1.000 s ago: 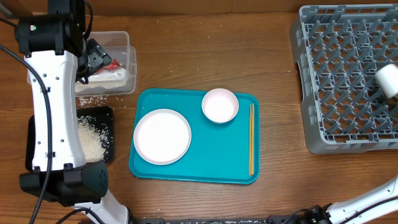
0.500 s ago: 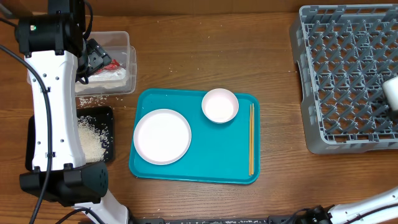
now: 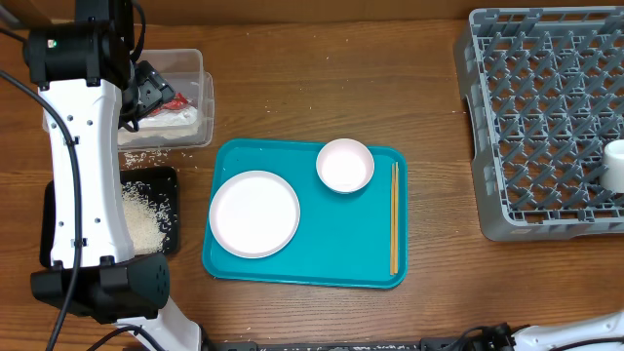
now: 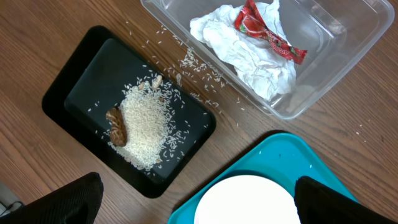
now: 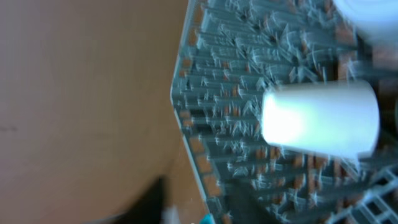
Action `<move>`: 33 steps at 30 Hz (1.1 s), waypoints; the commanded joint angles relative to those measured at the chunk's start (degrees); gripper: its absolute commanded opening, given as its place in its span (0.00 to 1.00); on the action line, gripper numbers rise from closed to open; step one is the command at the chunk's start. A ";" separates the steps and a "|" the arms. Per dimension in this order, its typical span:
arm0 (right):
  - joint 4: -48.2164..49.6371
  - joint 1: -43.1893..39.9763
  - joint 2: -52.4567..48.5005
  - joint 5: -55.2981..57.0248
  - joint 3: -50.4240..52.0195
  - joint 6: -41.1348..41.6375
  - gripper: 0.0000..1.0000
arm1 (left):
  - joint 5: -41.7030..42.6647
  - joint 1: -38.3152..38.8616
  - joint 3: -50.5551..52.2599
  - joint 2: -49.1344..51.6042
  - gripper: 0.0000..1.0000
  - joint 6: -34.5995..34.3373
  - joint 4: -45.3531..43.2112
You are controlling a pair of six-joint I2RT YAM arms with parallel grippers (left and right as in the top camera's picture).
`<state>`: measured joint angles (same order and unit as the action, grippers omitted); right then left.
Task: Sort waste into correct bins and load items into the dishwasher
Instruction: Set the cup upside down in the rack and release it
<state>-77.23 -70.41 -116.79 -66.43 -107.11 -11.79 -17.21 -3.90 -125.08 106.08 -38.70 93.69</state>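
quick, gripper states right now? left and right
left gripper: open, holding nothing.
right gripper: partly open, whether it is moving cannot be told; its wrist view is blurred, with the white cup close in front.

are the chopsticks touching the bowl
Apart. The overhead view shows a strip of bare teal tray between the bowl and the chopsticks.

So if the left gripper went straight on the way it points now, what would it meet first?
Probably the white round plate on the teal plastic tray; depth is hard to judge.
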 commanded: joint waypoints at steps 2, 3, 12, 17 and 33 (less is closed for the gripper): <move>6.47 6.05 5.46 12.90 -0.24 6.93 0.76 | -0.94 -0.09 -0.31 0.00 1.00 -0.55 0.11; 8.39 8.52 5.40 17.29 -0.07 9.14 0.79 | -0.94 -0.09 -0.31 0.00 1.00 -0.55 0.11; 18.12 27.52 4.42 53.57 -0.04 18.82 0.04 | -0.94 -0.09 -0.31 0.00 1.00 -0.55 0.11; 19.47 34.45 2.40 70.79 -0.04 24.09 0.04 | -0.94 -0.09 -0.31 0.00 1.00 -0.55 0.11; 9.92 33.38 -2.60 80.96 -1.97 28.37 0.04 | -0.94 -0.09 -0.31 0.00 1.00 -0.55 0.11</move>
<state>-65.25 -34.61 -121.43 8.60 -107.94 14.35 -17.21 -3.90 -125.08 106.08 -38.70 93.69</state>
